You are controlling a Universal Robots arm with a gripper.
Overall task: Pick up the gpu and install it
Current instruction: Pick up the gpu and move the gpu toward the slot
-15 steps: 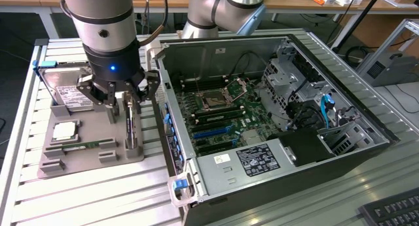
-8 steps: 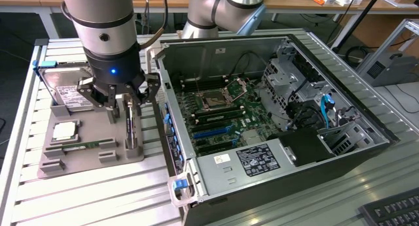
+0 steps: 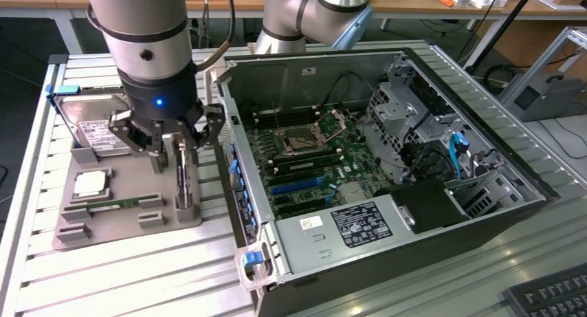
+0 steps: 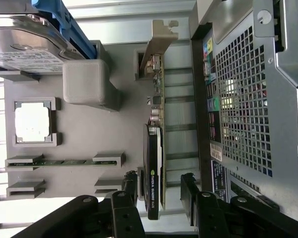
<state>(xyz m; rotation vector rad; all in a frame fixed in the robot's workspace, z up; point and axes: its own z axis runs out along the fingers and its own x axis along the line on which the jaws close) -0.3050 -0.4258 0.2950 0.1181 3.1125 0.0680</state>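
The gpu (image 4: 154, 163) stands on its long edge in a slot of the grey holder (image 3: 124, 226), along the holder's side nearest the open computer case (image 3: 385, 159). Its silver bracket (image 4: 157, 37) is at the end far from the fingers (image 4: 132, 194). The fingers are spread wide and grip nothing. In the wrist view one sits on each side of the card's black end: the one on the case side is clearly apart from it, the other just beside it (whether that one touches the card cannot be told). The exterior view adds the arm (image 3: 147, 42) hanging straight down over the holder. It also shows the case on the slatted bench (image 3: 119, 282) just beside the holder, with its motherboard (image 3: 317, 155) exposed, and a keyboard (image 3: 550, 296) corner beyond the case. The wrist view in turn shows the card's thin edge, with green printing on its black shroud, and the perforated metal wall of the case next to the holder. On the holder's side away from the case lie a hard drive (image 3: 92, 128) with a white label, a square processor (image 3: 89, 184) in its pocket and a narrow green memory stick (image 3: 115, 205), all apart from the fingers.
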